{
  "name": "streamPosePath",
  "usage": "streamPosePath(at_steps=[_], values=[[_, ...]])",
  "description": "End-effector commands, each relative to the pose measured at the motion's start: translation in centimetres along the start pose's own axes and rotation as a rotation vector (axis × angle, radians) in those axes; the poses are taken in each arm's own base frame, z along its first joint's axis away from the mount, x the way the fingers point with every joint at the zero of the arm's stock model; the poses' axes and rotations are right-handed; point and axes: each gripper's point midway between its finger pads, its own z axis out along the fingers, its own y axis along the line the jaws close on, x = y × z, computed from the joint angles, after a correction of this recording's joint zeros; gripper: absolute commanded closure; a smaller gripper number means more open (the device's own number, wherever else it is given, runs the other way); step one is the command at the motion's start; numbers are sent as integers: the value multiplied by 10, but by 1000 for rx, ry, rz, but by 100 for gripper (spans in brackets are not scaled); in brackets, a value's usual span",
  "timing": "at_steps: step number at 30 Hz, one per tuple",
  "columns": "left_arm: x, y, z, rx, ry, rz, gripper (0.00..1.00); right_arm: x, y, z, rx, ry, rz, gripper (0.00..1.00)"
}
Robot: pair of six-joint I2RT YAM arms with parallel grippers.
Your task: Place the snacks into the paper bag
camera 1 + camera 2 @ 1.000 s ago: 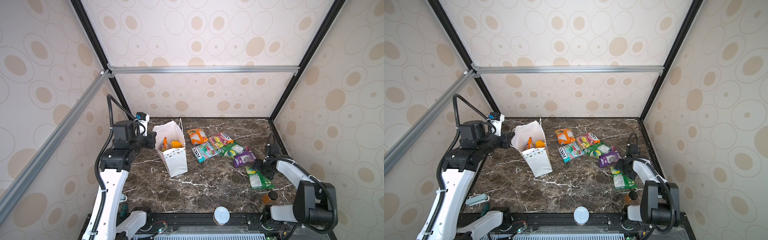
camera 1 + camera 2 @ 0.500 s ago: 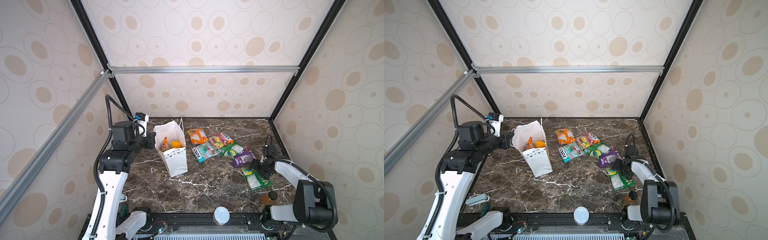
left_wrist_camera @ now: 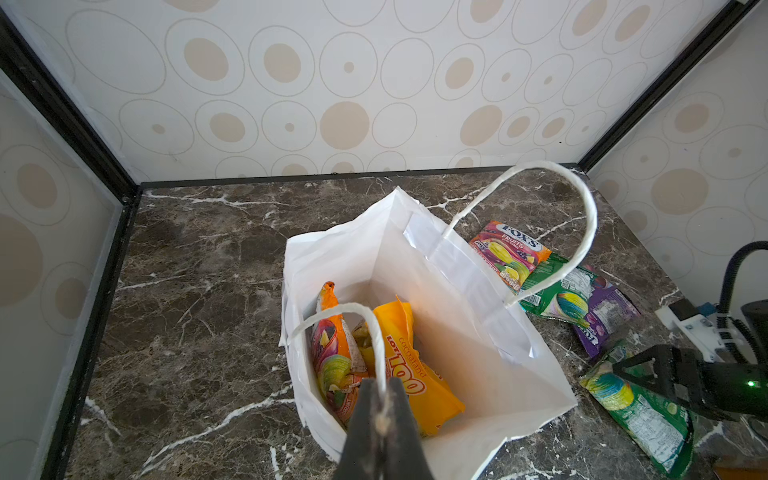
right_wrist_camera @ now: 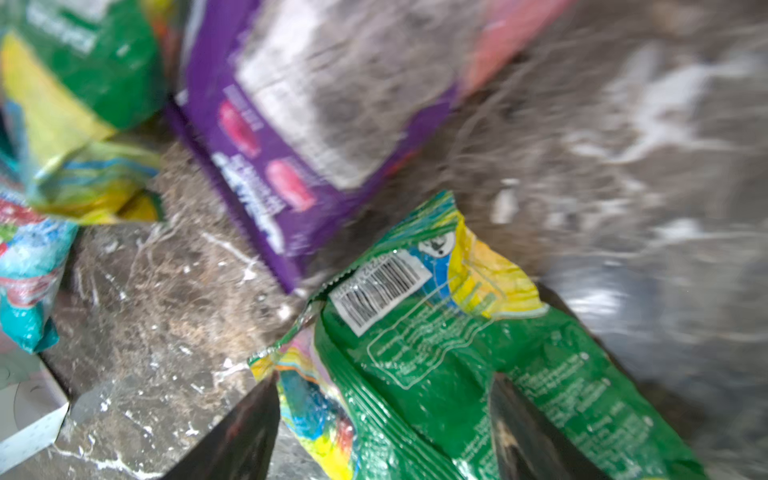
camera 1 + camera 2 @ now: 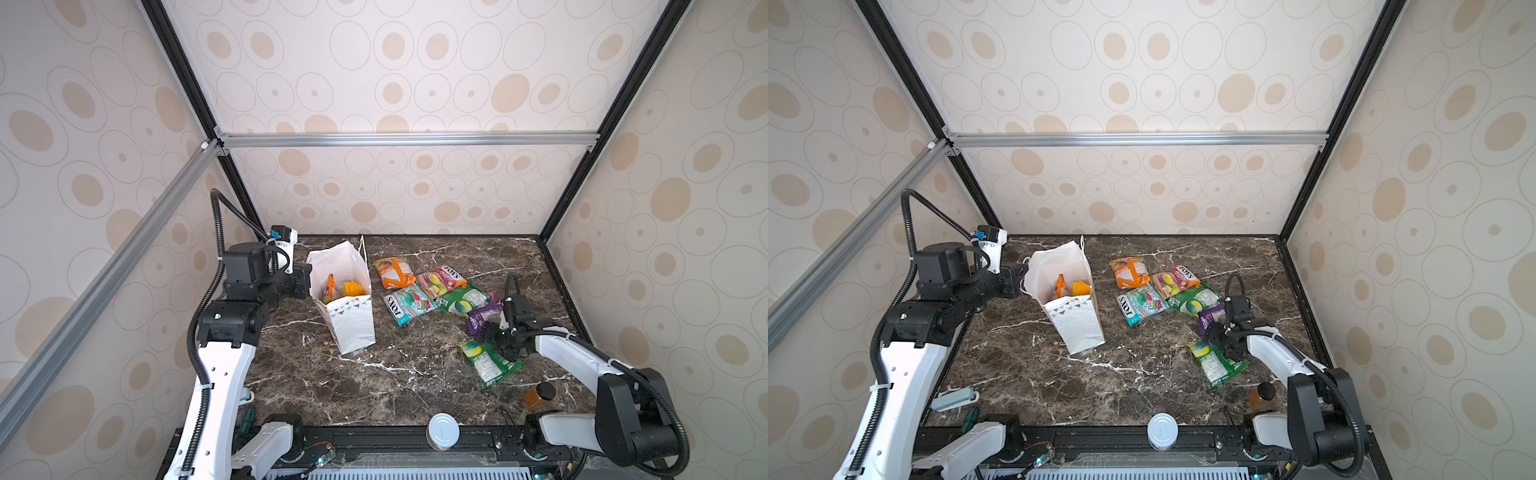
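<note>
The left gripper is pinched fully closed on the near cord handle of the paper bag. Its wrist is held level at rim height on an arm that rises steeply from the front rail. Directly below its fingertips, inside the upright bag, stand an orange packet and a yellow packet. The right gripper reaches low over the table on an outstretched arm, its jaws spread wide astride a green packet; whether they press it cannot be told. Just past its fingertips lies a purple packet, and beyond that more packets lie clustered toward the bag. All rest on a dark marble table. A can and a jar stand in front of the right wrist, near the front edge. Oval-patterned walls close in the table.
</note>
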Motion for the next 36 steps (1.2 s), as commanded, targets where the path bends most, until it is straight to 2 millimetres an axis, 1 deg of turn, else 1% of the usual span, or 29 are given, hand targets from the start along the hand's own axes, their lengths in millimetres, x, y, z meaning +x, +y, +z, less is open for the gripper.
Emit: streamPosePath(at_steps=[1,6,8,10,13,15,17,20,23,27,30,33,36], values=[[-8,-5,-7,10,-24,28,100,14,23,20,-38,49,-6,20],[-8,-4,-10,0,-27,28,100,18,79,31,-78,72,-160,19],[-9,-4,-12,-4,-29,29,100,22,96,31,-82,77,-222,20],[-10,-3,-14,-10,-33,32,100,22,111,24,-72,58,-303,20],[-10,-3,-15,-12,-36,31,100,17,117,4,-26,17,-363,20],[-10,-3,-15,-11,-35,30,100,12,115,-13,-19,-26,-364,21],[-10,-3,-15,-10,-36,30,100,6,105,-31,7,-79,-350,21],[-10,-3,-15,-9,-37,30,100,2,83,-57,35,-165,-311,20],[-10,-4,-15,-6,-38,31,100,1,58,-69,36,-226,-237,19],[-11,-4,-15,-7,-40,33,100,7,27,-66,-13,-216,-111,18],[-12,-2,-14,-15,-36,33,100,10,14,-61,-37,-200,-55,19],[-12,-2,-12,-14,-35,34,100,16,7,-52,-44,-178,-30,19],[-11,-2,-11,-11,-30,32,100,20,6,-38,-66,-148,-10,24]])
